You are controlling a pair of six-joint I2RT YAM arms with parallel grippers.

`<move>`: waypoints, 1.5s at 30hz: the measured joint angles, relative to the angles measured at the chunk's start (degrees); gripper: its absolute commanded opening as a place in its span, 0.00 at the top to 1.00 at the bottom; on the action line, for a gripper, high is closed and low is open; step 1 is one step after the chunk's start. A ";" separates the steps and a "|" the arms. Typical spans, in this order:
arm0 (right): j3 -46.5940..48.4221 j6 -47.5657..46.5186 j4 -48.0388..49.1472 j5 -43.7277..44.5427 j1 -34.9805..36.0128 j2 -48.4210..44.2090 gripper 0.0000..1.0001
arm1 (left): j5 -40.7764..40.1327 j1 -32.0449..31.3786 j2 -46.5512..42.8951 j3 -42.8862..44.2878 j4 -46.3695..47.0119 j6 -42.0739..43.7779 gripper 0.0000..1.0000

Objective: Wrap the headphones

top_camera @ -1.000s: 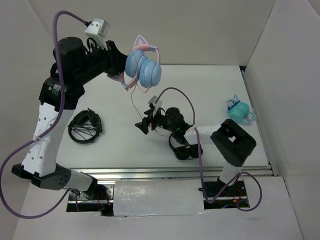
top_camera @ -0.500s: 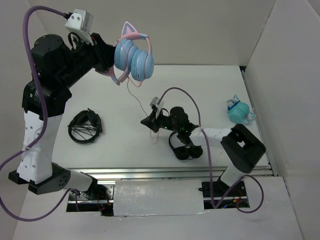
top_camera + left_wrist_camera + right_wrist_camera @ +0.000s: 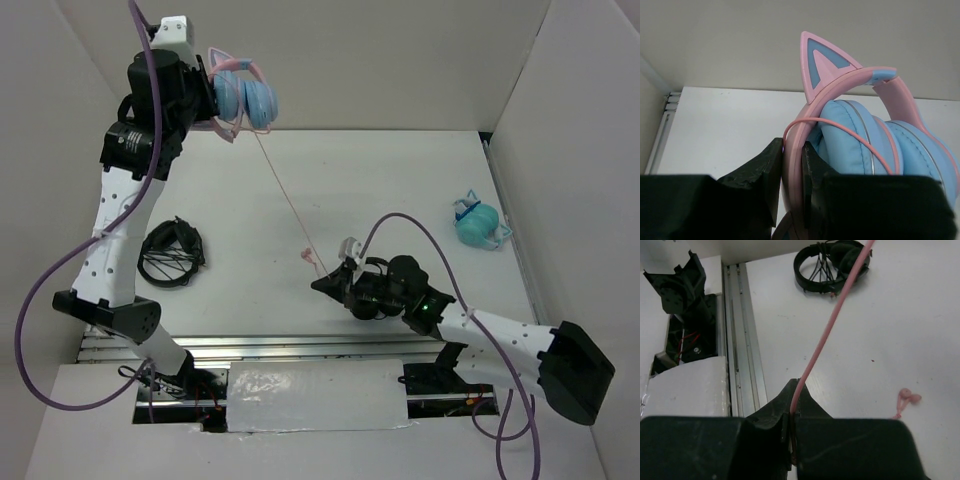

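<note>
The light blue headphones (image 3: 247, 100) with pink headband and cat ears hang high at the back left. My left gripper (image 3: 216, 108) is shut on the pink headband (image 3: 792, 165), one finger on each side of it. The thin pink cable (image 3: 286, 195) runs taut and diagonal from the earcups down to my right gripper (image 3: 322, 284), low over the table near the front edge. In the right wrist view that gripper (image 3: 792, 412) is shut on the cable (image 3: 830, 325). The cable's loose pink end (image 3: 907, 399) lies on the table beside it.
A black pair of headphones (image 3: 170, 253) lies at the left of the table (image 3: 400, 180), and a teal-green pair (image 3: 480, 226) at the right by the wall. An aluminium rail (image 3: 300, 345) borders the near edge. White walls enclose the back and both sides.
The left arm dropped slightly and swung the headphones to the back left. The right gripper shut on the cable and drew back toward the near edge, pulling the cable straight.
</note>
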 measured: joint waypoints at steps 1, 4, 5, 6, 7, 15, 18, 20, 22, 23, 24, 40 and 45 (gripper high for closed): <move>-0.96 -0.07 -0.74 0.87 -0.02 -1.68 1.00 | -0.70 0.42 0.52 -0.24 0.00 0.00 1.00; -4.04 0.04 -1.33 3.26 -0.79 -6.60 1.00 | -0.85 2.16 0.83 -0.94 -1.27 0.04 1.00; -4.96 0.07 -1.33 4.11 -1.38 -8.07 1.00 | -0.55 2.82 0.83 -0.94 -1.73 0.07 1.00; -5.53 0.13 -1.33 4.70 -2.10 -9.16 1.00 | -0.22 3.48 0.81 -0.94 -2.10 0.20 1.00; -5.99 0.50 -1.46 5.16 -3.02 -10.34 1.00 | -0.04 4.04 0.74 -0.96 -2.38 0.31 1.00; -6.71 3.02 -1.66 5.27 -9.20 -15.61 1.00 | 0.15 7.96 -3.13 -9.94 -0.94 1.42 1.00; -6.69 3.85 -1.66 4.72 -12.31 -13.20 1.00 | 1.92 9.16 -4.70 -13.25 0.09 1.42 1.00; -6.45 4.37 -1.53 3.85 -14.45 -10.25 1.00 | 5.79 10.29 -5.11 -13.40 0.13 1.38 1.00; -5.79 4.83 -1.05 2.60 -16.61 -6.19 1.00 | 10.67 11.37 -5.77 -13.46 0.39 1.07 1.00; -5.09 5.20 -0.92 1.57 -17.70 -3.74 1.00 | 14.45 12.09 -6.56 -14.19 1.49 0.85 1.00; -4.44 5.42 -0.52 0.79 -18.67 -1.42 1.00 | 17.75 12.66 -7.41 -14.82 2.25 0.22 1.00; 29.97 2.27 -2.21 -11.87 -28.35 33.68 1.00 | 62.90 4.04 -18.18 -33.73 21.81 -3.34 1.00; 49.81 -4.22 -13.68 -14.53 -29.83 42.60 1.00 | 59.47 -5.97 -18.38 -40.09 21.66 3.45 1.00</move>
